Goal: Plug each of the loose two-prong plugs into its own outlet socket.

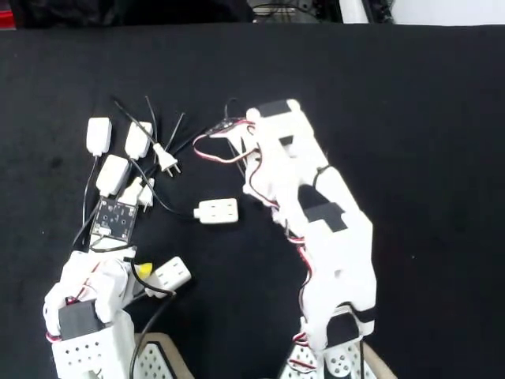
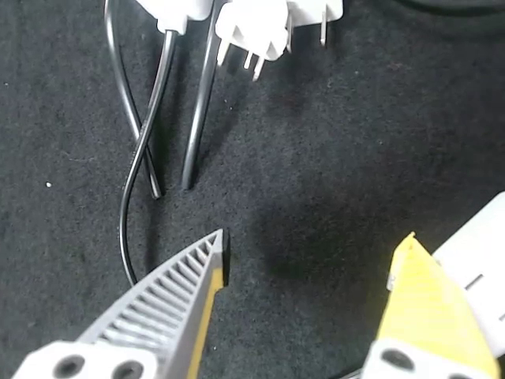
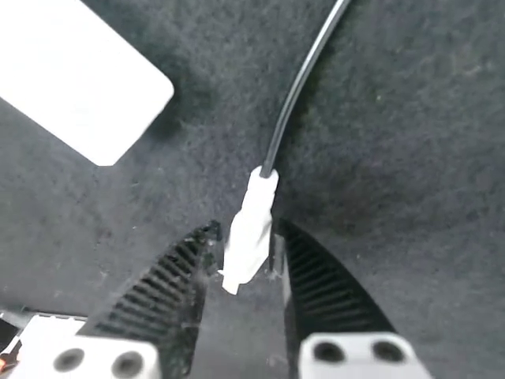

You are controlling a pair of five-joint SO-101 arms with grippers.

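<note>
My right gripper (image 3: 246,230) straddled the white plug (image 3: 251,212) (cord (image 3: 304,79) trailing ahead), left gripper (image 2: 315,237) spread wide, outlet socket (image 2: 483,257) beside its yellow fingertip (image 2: 414,280).

Robotics lab workbench being indicated: table (image 1: 410,95) being draped in black cloth; left arm (image 1: 87,316) and right arm (image 1: 331,229), white plastic, being stationed side by side at its edge; red-and-white servo wires (image 1: 217,151) being left exposed along right arm; bare circuit board (image 1: 114,219) being carried on left arm; cables (image 1: 286,9) being kept behind table.
</note>
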